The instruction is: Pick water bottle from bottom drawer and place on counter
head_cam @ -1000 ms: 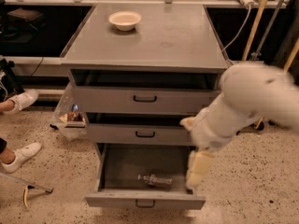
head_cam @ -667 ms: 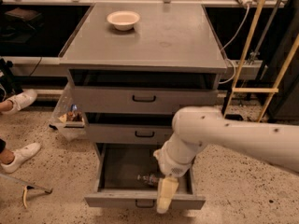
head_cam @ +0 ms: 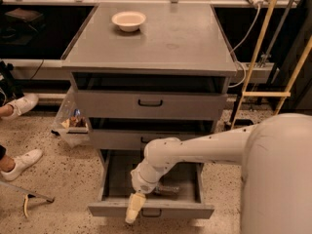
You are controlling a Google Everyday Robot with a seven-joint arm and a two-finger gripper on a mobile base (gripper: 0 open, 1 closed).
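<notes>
My gripper (head_cam: pixel 135 208) hangs over the near edge of the bottom drawer (head_cam: pixel 187 210), with the water bottle (head_cam: pixel 168 190) just beyond it; I cannot tell its spread.

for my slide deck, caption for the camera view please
The gripper at the front edge of the open bottom drawer, water bottle lying inside it, bowl on the counter above.

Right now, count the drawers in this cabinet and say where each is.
3. Top drawer under the counter, middle drawer below it, bottom drawer pulled open lowest, the gripper at its front edge.
</notes>
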